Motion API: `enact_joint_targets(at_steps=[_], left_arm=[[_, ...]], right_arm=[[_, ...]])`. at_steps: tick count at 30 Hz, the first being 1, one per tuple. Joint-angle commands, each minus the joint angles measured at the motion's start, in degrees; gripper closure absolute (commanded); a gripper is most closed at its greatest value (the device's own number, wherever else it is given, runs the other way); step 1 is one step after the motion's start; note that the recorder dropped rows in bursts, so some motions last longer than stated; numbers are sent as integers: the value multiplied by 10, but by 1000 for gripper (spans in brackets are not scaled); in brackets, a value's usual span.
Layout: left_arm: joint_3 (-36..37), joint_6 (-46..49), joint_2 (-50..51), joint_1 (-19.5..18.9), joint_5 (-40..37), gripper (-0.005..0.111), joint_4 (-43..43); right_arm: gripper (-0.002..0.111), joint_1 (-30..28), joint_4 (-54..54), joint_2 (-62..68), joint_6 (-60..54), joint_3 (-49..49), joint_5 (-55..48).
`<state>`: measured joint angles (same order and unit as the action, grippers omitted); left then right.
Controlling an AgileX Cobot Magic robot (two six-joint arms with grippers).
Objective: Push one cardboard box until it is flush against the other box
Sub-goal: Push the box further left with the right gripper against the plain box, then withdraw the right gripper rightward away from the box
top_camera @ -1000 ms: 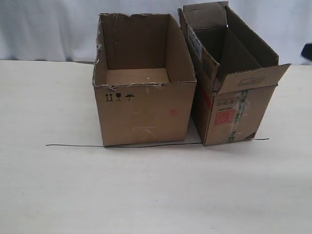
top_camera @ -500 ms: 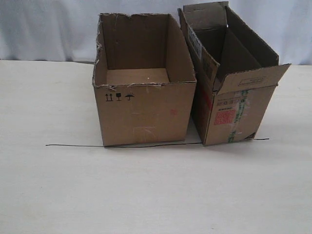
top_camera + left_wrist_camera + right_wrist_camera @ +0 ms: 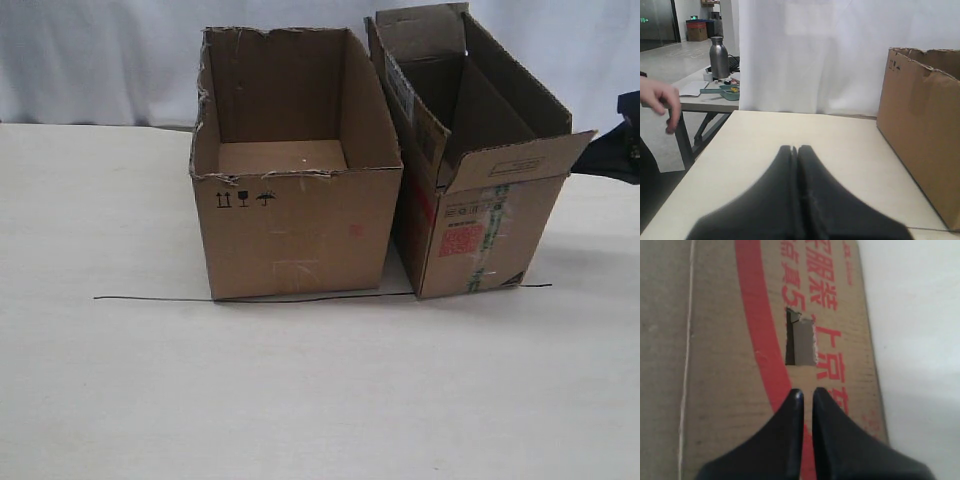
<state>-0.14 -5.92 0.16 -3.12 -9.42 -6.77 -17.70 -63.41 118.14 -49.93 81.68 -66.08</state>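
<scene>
The cardboard box (image 3: pixel 480 190), narrow with open flaps, red print and green-striped tape, stands on the right of the table. The other box (image 3: pixel 295 225), wider with a torn rim and black symbols, stands to its left. They are close at the top, with a thin wedge of table between them lower down. In the right wrist view my right gripper (image 3: pixel 807 391) is shut to a thin slit and empty, close to the red-banded side of the cardboard box (image 3: pixel 730 340), below its hand hole (image 3: pixel 800 337). My left gripper (image 3: pixel 796 147) is shut and empty above the table, apart from the other box (image 3: pixel 920 130).
A thin black wire (image 3: pixel 150 298) lies on the table along the boxes' front. My right arm (image 3: pixel 628 145) shows dark at the right edge. A white curtain hangs behind. Off the table's left side are a person's hand (image 3: pixel 660 100) and a metal bottle (image 3: pixel 718 57).
My right arm has come further into the exterior view at the right edge. Both boxes stand where they were.
</scene>
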Motion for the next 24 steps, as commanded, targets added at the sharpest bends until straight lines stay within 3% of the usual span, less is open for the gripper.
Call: enact_joint_targets(at_steps=[1, 12, 24], left_arm=[[1, -1, -2, 4, 8, 107, -1], [1, -1, -2, 4, 8, 107, -1], [1, -1, -2, 4, 8, 107, -1]], right_arm=[[103, 26, -1, 8, 3, -4, 4], [103, 78, -28, 40, 10, -4, 0], [103, 78, -55, 45, 6, -4, 77]])
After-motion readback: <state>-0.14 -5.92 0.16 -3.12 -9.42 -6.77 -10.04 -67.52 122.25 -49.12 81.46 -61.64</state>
